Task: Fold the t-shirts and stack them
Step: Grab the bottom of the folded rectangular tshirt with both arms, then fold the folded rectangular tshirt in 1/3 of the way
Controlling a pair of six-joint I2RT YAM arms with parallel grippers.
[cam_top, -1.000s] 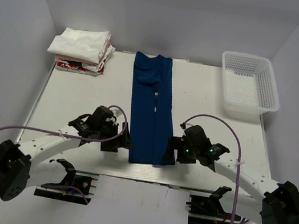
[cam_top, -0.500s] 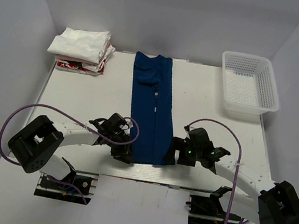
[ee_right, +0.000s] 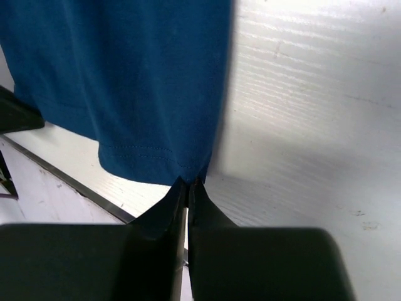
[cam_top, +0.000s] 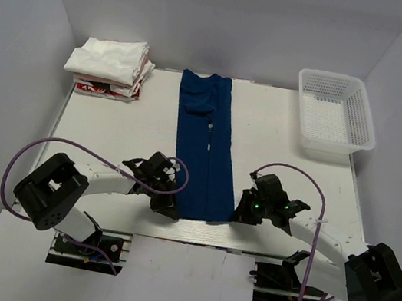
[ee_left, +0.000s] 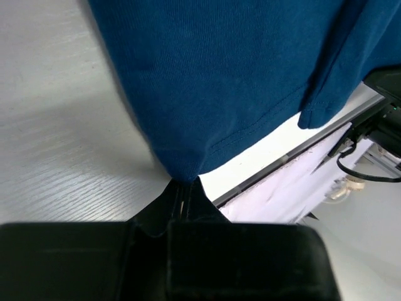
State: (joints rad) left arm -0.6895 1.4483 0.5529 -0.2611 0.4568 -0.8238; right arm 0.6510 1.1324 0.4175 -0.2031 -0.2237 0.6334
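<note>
The right gripper (cam_top: 240, 210) has slid slightly toward the near edge of the desk (cam_top: 110, 134), its arm bent low. It pinches the near right hem corner of the navy t-shirt (cam_top: 202, 151). The left gripper (cam_top: 169, 207), elbow folded back, clamps the near left corner. The shirt lies mid-desk as a long strip from far edge to near edge.

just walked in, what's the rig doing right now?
Mid-fold on the navy shirt. It lies as a long narrow strip down the middle of the table. The left gripper is shut on its near-left hem corner, and the right gripper on the near-right one, both low at the near edge. The likely next move is carrying the hem toward the collar. The folded shirts sit stacked far left, and the basket sits far right.
</note>
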